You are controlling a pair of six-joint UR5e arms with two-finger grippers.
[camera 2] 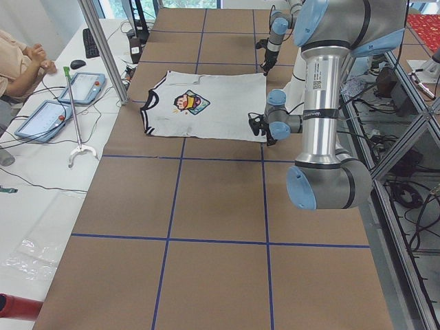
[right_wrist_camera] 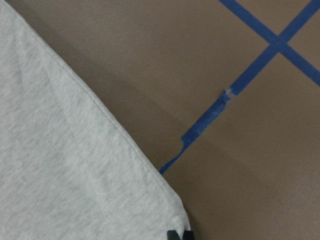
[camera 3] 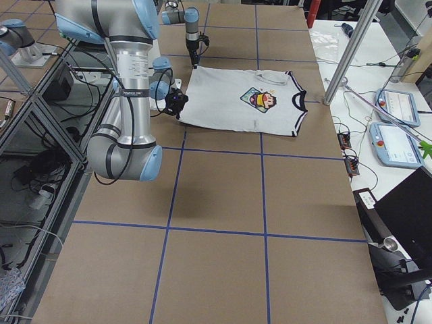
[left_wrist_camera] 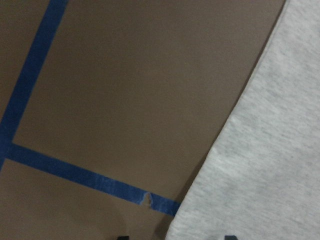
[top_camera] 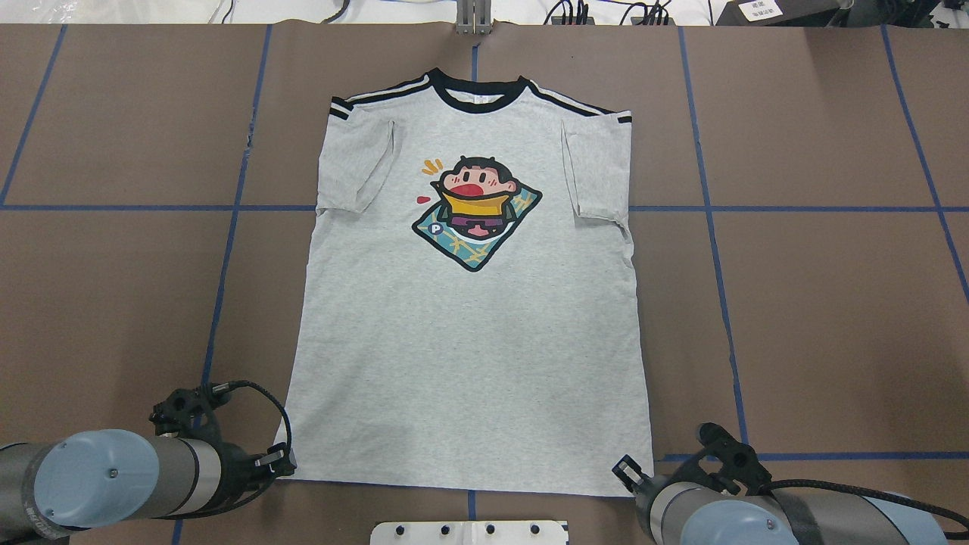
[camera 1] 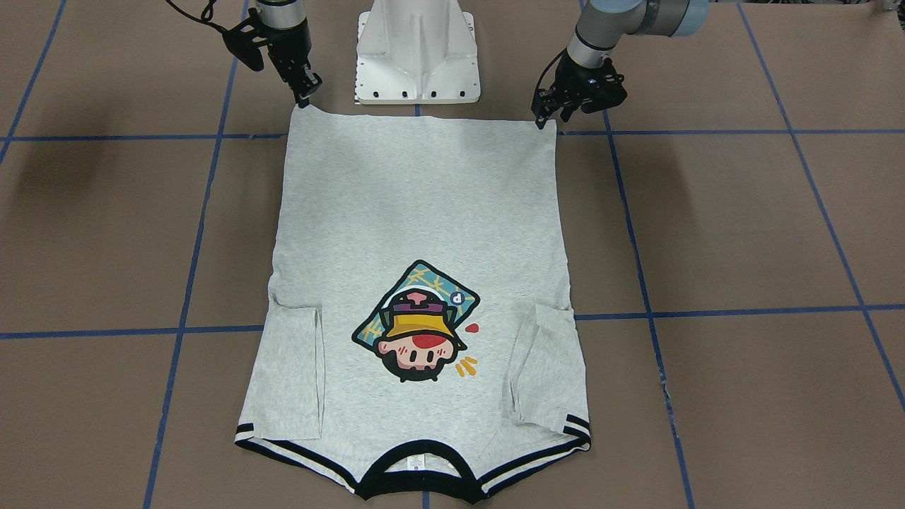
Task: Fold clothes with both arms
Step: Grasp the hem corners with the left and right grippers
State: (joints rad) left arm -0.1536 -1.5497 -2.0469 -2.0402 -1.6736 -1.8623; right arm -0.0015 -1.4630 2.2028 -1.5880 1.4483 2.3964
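Observation:
The grey T-shirt (top_camera: 469,341) lies flat, print side up, on the brown table with both sleeves folded in and its black neck band at the far side. My left gripper (top_camera: 281,463) is at the near left hem corner. In the left wrist view its fingertips (left_wrist_camera: 122,236) stand wide apart, open, either side of the hem edge (left_wrist_camera: 270,150). My right gripper (top_camera: 625,471) is at the near right hem corner. In the right wrist view it (right_wrist_camera: 179,234) is shut on that corner of the T-shirt (right_wrist_camera: 60,150). The front view shows the left gripper (camera 1: 543,119) and the right gripper (camera 1: 305,99).
The white pedestal (camera 1: 417,56) stands between the arms, just behind the hem. Blue tape lines (top_camera: 711,208) grid the brown table. In the left side view an operator (camera 2: 20,62), tablets (camera 2: 82,86) and a metal pole (camera 2: 103,48) are beyond the far edge.

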